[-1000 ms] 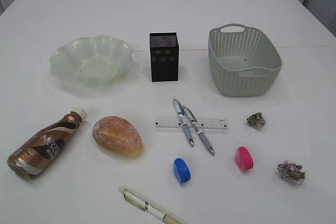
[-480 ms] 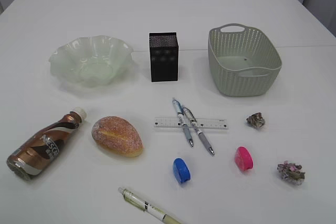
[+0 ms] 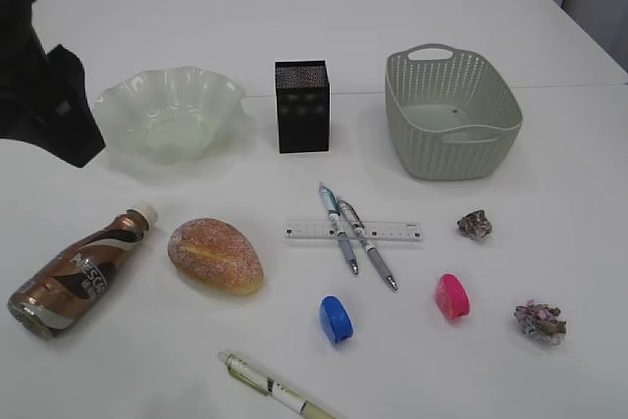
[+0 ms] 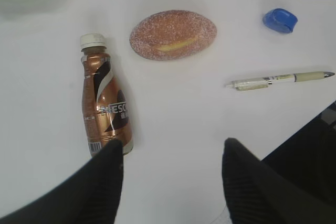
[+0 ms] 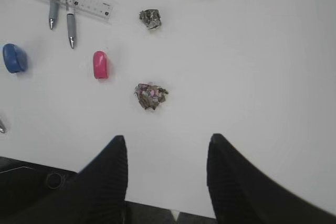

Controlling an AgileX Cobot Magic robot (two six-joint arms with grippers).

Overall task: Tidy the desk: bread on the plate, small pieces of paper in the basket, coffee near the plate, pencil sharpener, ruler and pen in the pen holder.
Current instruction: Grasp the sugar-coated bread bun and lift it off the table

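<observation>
Overhead-ish, left end effector hovers with jaws wide and empty above the white tabletop; the brown plastic coffee bottle with white cap lies on its side just ahead of its left finger, base end nearest. Sugar-dusted oval bread roll sits beyond the bottle, beside the cap end, apart from it. Cream-barrelled pen lies flat ahead to the right, blue rounded plastic pencil sharpener farther out.

Right end effector also spread wide, holding nothing, over bare tabletop. Crumpled multicoloured paper wad lies just ahead of its left finger; pink rounded plastic pencil sharpener farther left, second smaller grey crumpled paper scrap well ahead.

Exterior view: frosted pale-green wavy-rimmed glass plate at back left, black perforated square pen holder upright at centre back, grey-green woven-look plastic basket with handles back right; basket looks empty. Clear plastic ruler lies flat mid-table with two grey-blue click pens across it. Dark blurred arm part fills the left edge, in front of the plate's rim; only the left end effector's tips show in this view.
</observation>
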